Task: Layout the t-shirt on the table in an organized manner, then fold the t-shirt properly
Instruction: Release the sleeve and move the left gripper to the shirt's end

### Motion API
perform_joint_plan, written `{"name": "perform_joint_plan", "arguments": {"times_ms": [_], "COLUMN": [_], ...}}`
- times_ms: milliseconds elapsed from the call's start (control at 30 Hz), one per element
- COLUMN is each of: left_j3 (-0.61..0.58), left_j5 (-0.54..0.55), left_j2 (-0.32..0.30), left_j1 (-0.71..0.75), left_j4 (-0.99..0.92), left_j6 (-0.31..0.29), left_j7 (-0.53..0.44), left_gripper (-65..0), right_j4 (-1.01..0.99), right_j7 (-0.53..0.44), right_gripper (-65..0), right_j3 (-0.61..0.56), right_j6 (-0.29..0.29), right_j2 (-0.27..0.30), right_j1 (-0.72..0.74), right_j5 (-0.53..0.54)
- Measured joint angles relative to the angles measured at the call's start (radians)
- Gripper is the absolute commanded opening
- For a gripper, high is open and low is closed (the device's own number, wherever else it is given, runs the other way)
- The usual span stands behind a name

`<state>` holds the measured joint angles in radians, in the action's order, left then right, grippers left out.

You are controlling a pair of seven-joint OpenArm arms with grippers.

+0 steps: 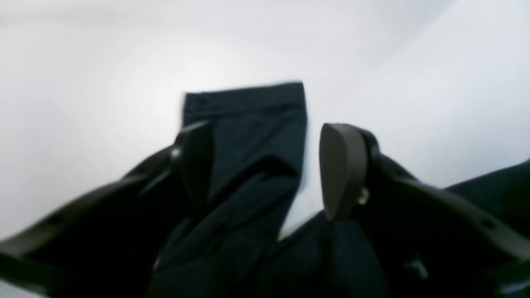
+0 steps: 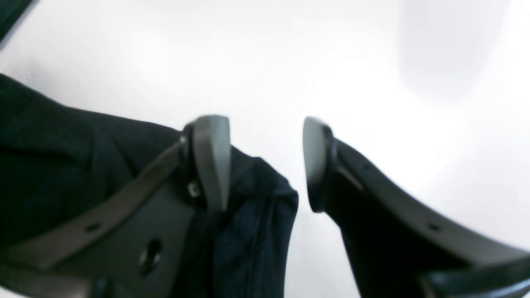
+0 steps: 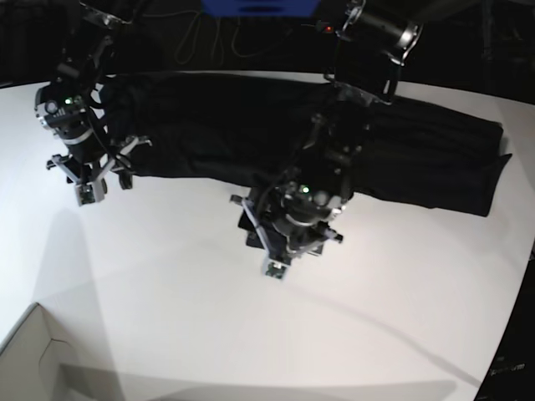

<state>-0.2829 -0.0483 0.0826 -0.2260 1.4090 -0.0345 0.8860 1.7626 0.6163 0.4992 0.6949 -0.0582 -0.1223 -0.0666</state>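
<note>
The black t-shirt [image 3: 418, 159] lies as a long, bunched band across the far side of the white table [image 3: 167, 284]. My left gripper [image 3: 276, 259] hangs over a sleeve sticking out toward the front. In the left wrist view this sleeve [image 1: 248, 136] lies flat on the table between the fingers of the left gripper [image 1: 269, 169], which is open and grips nothing. My right gripper [image 3: 88, 190] stands at the shirt's left end. It is open too [image 2: 265, 163], with a corner of the t-shirt [image 2: 265, 198] lying under its left finger.
A pale cardboard box corner [image 3: 33, 359] sits at the front left. The table's curved edge [image 3: 514, 317] runs down the right side. Dark background and cables lie beyond the far edge.
</note>
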Motion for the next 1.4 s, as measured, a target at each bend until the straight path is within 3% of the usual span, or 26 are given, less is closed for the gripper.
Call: {"name": "perform_joint_plan", "arguments": {"times_ms": [100, 333, 800, 833, 1033, 1200, 1400], "left_j3": [-0.003, -0.007, -0.007, -0.007, -0.007, -0.001, 0.058], "left_j5": [-0.040, -0.056, -0.048, -0.048, -0.045, -0.045, -0.038], "left_j2": [0.026, 0.024, 0.040, 0.040, 0.036, 0.016, -0.025], "left_j1": [-0.037, -0.060, -0.080, -0.080, -0.079, -0.068, 0.013], "left_j4": [-0.085, -0.248, -0.388, -0.388, -0.389, -0.339, -0.019], "left_j6": [0.004, 0.004, 0.004, 0.004, -0.005, -0.003, -0.010], "left_j7": [-0.005, -0.188, -0.312, -0.312, -0.315, -0.277, -0.274], "left_gripper": [-26.1, -26.1, -26.8, -29.9, -64.3, -65.0, -65.0], "right_j4": [0.000, 0.000, 0.000, 0.000, 0.000, -0.001, -0.002], "right_j7": [0.001, 0.004, 0.003, 0.005, 0.004, 0.004, 0.004], "right_gripper": [-36.6, -36.6, -36.6, -36.6, -36.6, -36.6, -36.6], "right_j3": [-0.002, -0.001, -0.003, -0.003, -0.003, -0.005, -0.008], "right_j6": [0.000, 0.000, 0.000, 0.000, 0.000, 0.000, 0.000], "right_j2": [-0.002, -0.003, -0.003, -0.003, -0.003, -0.003, -0.006], "right_j1": [-0.006, -0.006, -0.006, -0.006, -0.007, -0.009, -0.009], "right_j5": [0.002, 0.001, 0.001, 0.001, 0.001, 0.001, 0.001]}}
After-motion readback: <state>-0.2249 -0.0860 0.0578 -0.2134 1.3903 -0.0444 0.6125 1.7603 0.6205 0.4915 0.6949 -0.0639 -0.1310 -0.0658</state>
